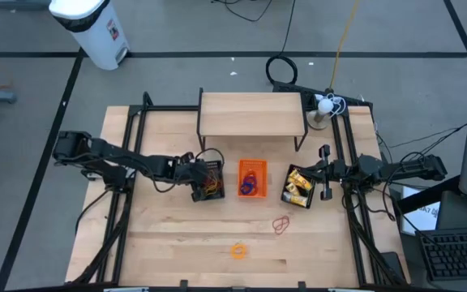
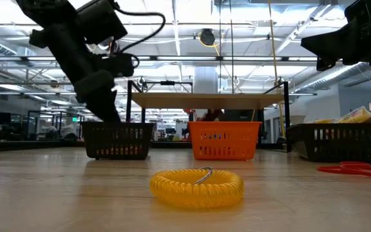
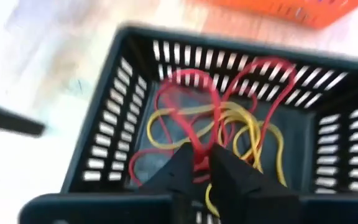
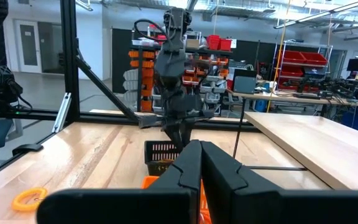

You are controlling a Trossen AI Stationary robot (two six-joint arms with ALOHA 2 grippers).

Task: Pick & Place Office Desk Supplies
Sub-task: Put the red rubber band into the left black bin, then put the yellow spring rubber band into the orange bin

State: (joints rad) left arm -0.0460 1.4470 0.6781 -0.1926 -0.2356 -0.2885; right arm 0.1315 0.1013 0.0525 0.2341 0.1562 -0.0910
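Nearest the table's front edge lay the yellow coiled cord ring (image 2: 197, 187), a springy plastic spiral lying flat and apart from everything else, not yet sorted. Beyond it toward my right side, the loose red rubber bands (image 1: 280, 225) sat thin and limp on the wood, also waiting.

My left gripper (image 3: 205, 167) was down inside the left black mesh tray (image 3: 107, 134), fingers slightly parted around a red rubber band (image 3: 194, 109); I judged this the drop-off, the band draped over the tangle of yellow and red bands already there, though whether it was truly free I could not tell. The tray's slotted walls kept the slack loops from sliding away.

The orange tray (image 1: 251, 178) in the middle held small blue and red pieces. My right gripper (image 4: 199, 163), clenched on nothing, waited above the right black mesh tray (image 1: 299, 186) with its yellow oblong pieces.
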